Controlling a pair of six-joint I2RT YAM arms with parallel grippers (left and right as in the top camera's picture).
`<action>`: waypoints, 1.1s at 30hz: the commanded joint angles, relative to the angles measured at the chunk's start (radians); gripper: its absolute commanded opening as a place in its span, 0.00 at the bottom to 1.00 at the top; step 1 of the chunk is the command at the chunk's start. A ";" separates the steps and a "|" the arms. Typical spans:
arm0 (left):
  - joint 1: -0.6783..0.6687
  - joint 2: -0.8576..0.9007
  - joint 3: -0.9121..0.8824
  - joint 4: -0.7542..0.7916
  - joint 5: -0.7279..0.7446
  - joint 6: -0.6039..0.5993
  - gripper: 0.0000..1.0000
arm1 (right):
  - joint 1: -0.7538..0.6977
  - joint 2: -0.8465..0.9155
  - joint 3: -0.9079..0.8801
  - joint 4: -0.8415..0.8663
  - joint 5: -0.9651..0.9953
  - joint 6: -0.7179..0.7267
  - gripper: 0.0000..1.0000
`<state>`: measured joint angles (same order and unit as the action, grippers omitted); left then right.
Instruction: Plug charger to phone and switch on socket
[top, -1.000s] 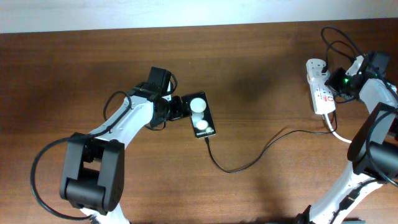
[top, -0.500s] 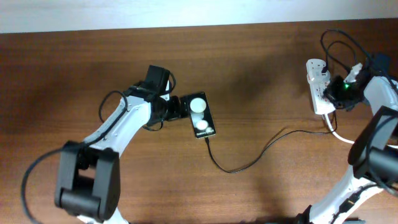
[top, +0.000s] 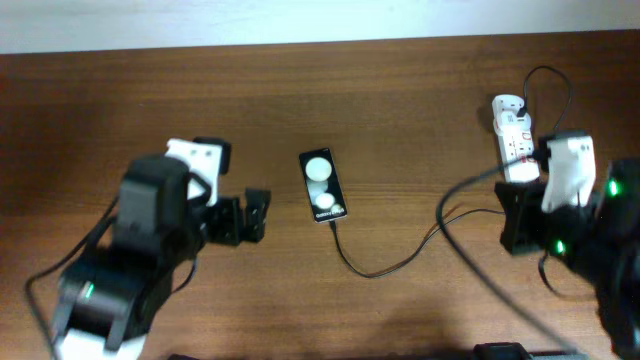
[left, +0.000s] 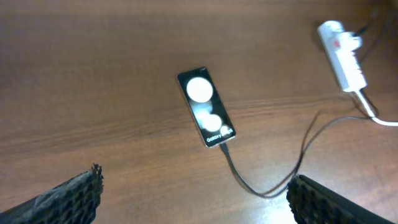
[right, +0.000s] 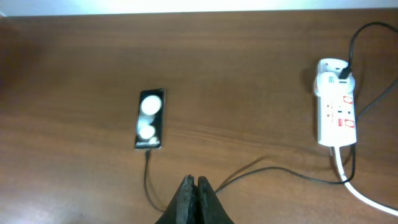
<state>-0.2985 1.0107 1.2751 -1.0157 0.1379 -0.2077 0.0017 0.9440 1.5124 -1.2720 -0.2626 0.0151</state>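
Socket (top: 515, 150) lies far right on the desk (top: 400, 100). Left claw (top: 255, 215) hangs wide open, right claw (right: 194, 190) pinched shut on nothing, both away from everything. Phone (top: 322, 185) lies flat in the middle, so the thin charger (top: 390, 268) reaches it and seems plugged into its end.

Wooden table (top: 420, 110) with a pale band (top: 300, 20) behind it.
The tabletop was seen to be dark reddish brown, with fine grain run lengthwise across every view; the band was laid along its far edge and was perhaps a wall, too little being shown.
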 joint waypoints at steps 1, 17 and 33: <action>0.006 -0.145 0.016 -0.027 -0.004 0.046 0.99 | 0.027 -0.116 0.005 -0.055 0.002 -0.011 0.04; 0.006 -0.234 0.016 -0.434 -0.015 0.045 0.99 | 0.027 -0.207 0.004 -0.158 0.005 -0.011 0.99; 0.277 -0.953 -0.997 0.902 -0.141 -0.118 0.99 | 0.027 -0.207 0.004 -0.158 0.005 -0.011 0.99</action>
<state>-0.0505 0.1207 0.3779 -0.2333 -0.0185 -0.2611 0.0212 0.7364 1.5135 -1.4330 -0.2615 0.0067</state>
